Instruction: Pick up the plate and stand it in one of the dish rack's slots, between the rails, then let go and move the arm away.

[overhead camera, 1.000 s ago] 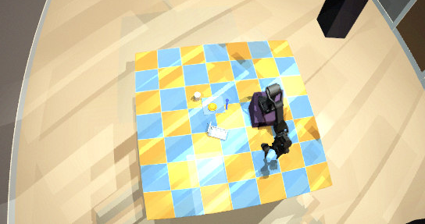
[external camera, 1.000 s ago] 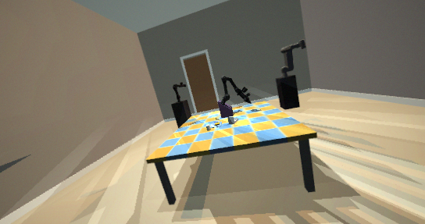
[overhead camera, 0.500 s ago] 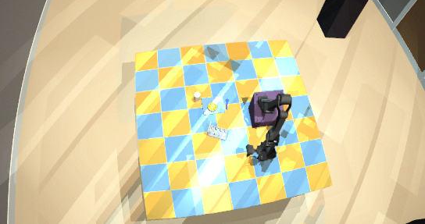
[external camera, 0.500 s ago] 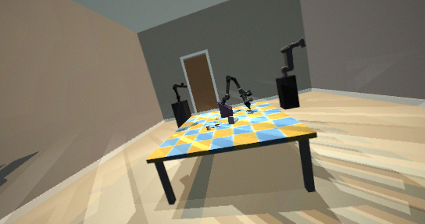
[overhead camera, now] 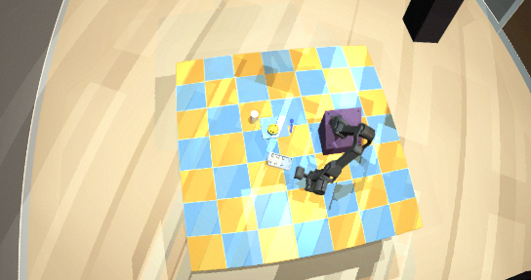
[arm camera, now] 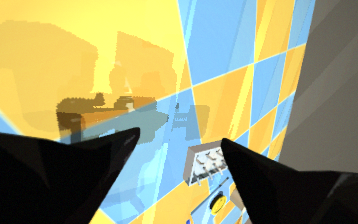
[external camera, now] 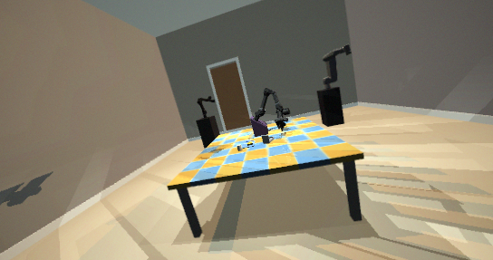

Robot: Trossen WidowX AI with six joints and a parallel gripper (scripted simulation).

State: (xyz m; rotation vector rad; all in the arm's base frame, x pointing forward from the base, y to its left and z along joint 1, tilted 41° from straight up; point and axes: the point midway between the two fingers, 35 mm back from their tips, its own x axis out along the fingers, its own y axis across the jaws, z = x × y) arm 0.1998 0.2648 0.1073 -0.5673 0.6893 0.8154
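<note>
The plate seems to be the small yellow round piece (overhead camera: 272,129) (external camera: 250,143) (arm camera: 218,204); it lies on a pale blue square mat (overhead camera: 265,135). The dish rack (overhead camera: 279,160) (external camera: 265,139) (arm camera: 205,164) is a small white tray with several pegs. It stands apart from the plate, between the mat and the gripper in the top view. My gripper (external camera: 281,126) (arm camera: 181,137) is open and empty, above the table to the right of the rack in the top view. In the wrist view the right fingertip overlaps the rack's edge; the slots are too small to judge.
A white cylinder (overhead camera: 254,116) (external camera: 240,148) stands beside the mat. A thin blue item (overhead camera: 291,125) lies on the mat's other side. The arm's purple base block (overhead camera: 344,130) (external camera: 259,127) stands on the checkered table (overhead camera: 234,152). Dark pedestals with other arms stand off the table.
</note>
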